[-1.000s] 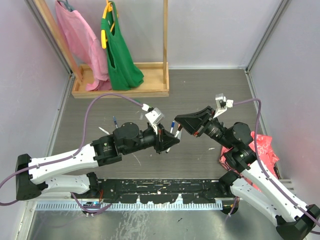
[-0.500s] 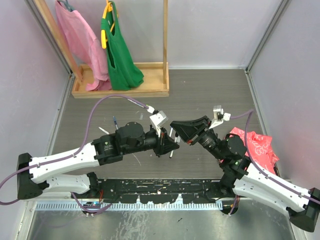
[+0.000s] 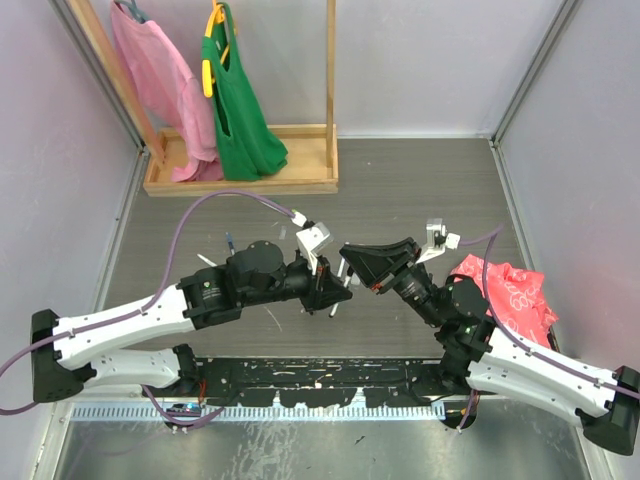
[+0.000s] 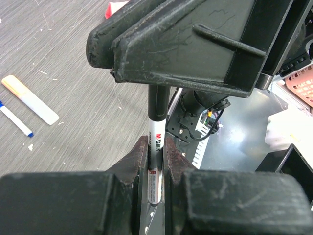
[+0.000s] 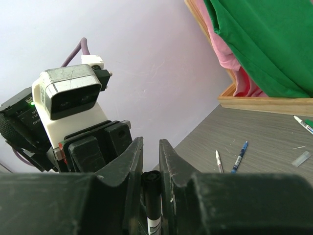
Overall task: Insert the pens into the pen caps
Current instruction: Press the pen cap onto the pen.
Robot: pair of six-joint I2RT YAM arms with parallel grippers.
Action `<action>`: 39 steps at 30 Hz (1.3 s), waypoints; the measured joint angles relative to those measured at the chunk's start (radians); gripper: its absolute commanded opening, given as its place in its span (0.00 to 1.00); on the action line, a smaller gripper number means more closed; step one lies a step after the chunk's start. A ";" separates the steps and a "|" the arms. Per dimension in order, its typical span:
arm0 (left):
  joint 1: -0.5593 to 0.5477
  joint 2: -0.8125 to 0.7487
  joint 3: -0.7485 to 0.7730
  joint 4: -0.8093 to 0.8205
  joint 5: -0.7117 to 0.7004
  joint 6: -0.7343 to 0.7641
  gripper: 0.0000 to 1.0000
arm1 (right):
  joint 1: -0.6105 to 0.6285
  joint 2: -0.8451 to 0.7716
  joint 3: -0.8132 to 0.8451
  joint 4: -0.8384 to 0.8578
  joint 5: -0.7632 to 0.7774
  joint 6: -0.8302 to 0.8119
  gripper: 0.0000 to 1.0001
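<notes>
So that their axes align, pen (image 4: pixel 157 133) and black cap (image 5: pixel 150 180) meet mid-air.
Left gripper (image 4: pixel 155 147) is clamped tight on the pen, right gripper (image 5: pixel 149 147) on the cap.

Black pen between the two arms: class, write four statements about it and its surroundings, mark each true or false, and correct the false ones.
1. The left end effector is shut on the black pen. True.
2. The right end effector hangs wide open, far from that pen. False: it is closed around the pen's black upper end.
3. A green garment hangs from the wooden rack. True.
4. No pens lie on the table. False: a blue pen and a pale pen lie there.
</notes>
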 measured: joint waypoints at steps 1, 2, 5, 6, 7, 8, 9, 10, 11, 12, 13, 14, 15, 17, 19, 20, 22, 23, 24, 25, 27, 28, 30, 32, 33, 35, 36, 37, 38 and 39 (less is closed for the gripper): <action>0.002 -0.002 0.000 -0.001 0.002 0.002 0.00 | 0.002 0.000 -0.001 0.004 0.002 0.000 0.00; 0.002 -0.005 0.000 -0.003 0.003 0.003 0.00 | 0.005 0.000 -0.003 0.008 0.006 0.001 0.00; 0.002 -0.009 0.000 -0.020 0.003 0.006 0.00 | 0.016 0.000 -0.014 0.013 0.018 0.005 0.00; 0.003 -0.010 0.000 -0.027 0.003 0.006 0.00 | 0.019 -0.001 -0.018 0.013 0.021 0.005 0.00; 0.003 -0.011 0.000 -0.034 0.003 0.007 0.00 | 0.020 -0.002 -0.020 0.012 0.023 0.005 0.00; 0.005 -0.012 0.000 -0.040 0.003 0.008 0.00 | 0.024 -0.002 -0.023 0.011 0.027 0.006 0.00; 0.006 -0.014 0.000 -0.044 0.003 0.009 0.00 | 0.025 -0.002 -0.024 0.010 0.030 0.006 0.00; 0.006 -0.014 0.000 -0.045 0.003 0.009 0.00 | 0.027 -0.002 -0.024 0.010 0.034 0.007 0.00; 0.007 -0.015 0.000 -0.045 0.003 0.010 0.00 | 0.027 -0.002 -0.024 0.010 0.035 0.007 0.00; 0.008 -0.016 0.000 -0.045 0.003 0.010 0.00 | 0.027 -0.002 -0.024 0.010 0.039 0.008 0.00; 0.008 -0.016 0.000 -0.045 0.005 0.010 0.00 | 0.027 -0.002 -0.023 0.006 0.042 0.009 0.00; 0.011 -0.016 0.000 -0.046 0.010 0.009 0.00 | 0.028 -0.005 -0.022 -0.002 0.048 0.010 0.00; 0.013 -0.016 0.000 -0.048 0.018 0.010 0.00 | 0.030 -0.011 -0.016 -0.021 0.053 0.011 0.00; 0.019 -0.014 0.002 -0.048 0.043 0.008 0.00 | 0.037 -0.026 0.007 -0.072 0.065 0.011 0.05; 0.025 -0.014 0.010 -0.041 0.074 0.005 0.00 | 0.047 -0.046 0.047 -0.145 0.080 0.007 0.12; 0.027 -0.013 0.011 -0.031 0.088 0.002 0.00 | 0.051 -0.054 0.068 -0.179 0.087 0.003 0.14; 0.029 -0.013 0.011 0.006 0.109 -0.006 0.00 | 0.056 -0.066 0.109 -0.236 0.097 -0.009 0.20; 0.029 -0.013 0.011 0.022 0.116 -0.013 0.00 | 0.059 -0.071 0.130 -0.264 0.101 -0.018 0.23; 0.030 -0.014 0.011 0.037 0.125 -0.018 0.00 | 0.061 -0.074 0.145 -0.281 0.103 -0.026 0.26; 0.031 -0.013 0.011 0.053 0.135 -0.022 0.00 | 0.063 -0.077 0.163 -0.300 0.106 -0.033 0.30; 0.035 -0.014 0.011 0.077 0.148 -0.029 0.00 | 0.066 -0.080 0.187 -0.329 0.105 -0.050 0.40; 0.041 -0.014 0.011 0.094 0.148 -0.032 0.00 | 0.069 -0.085 0.195 -0.347 0.100 -0.058 0.45; 0.055 -0.014 0.011 0.117 0.148 -0.042 0.00 | 0.077 -0.094 0.202 -0.367 0.088 -0.074 0.52; 0.064 -0.014 0.011 0.126 0.149 -0.048 0.00 | 0.079 -0.100 0.207 -0.376 0.072 -0.082 0.55; 0.064 -0.015 0.010 0.128 0.150 -0.049 0.00 | 0.079 -0.103 0.209 -0.377 0.065 -0.086 0.56; 0.060 -0.018 0.000 0.138 0.156 -0.050 0.00 | 0.079 -0.114 0.213 -0.378 0.055 -0.094 0.56; 0.058 -0.022 -0.009 0.145 0.159 -0.050 0.00 | 0.079 -0.123 0.214 -0.380 0.052 -0.097 0.56; 0.058 -0.028 -0.019 0.149 0.162 -0.050 0.00 | 0.079 -0.132 0.214 -0.383 0.051 -0.098 0.56; 0.057 -0.036 -0.030 0.152 0.166 -0.050 0.00 | 0.079 -0.140 0.214 -0.385 0.050 -0.098 0.56; 0.056 -0.045 -0.042 0.155 0.170 -0.050 0.00 | 0.079 -0.146 0.214 -0.387 0.050 -0.098 0.56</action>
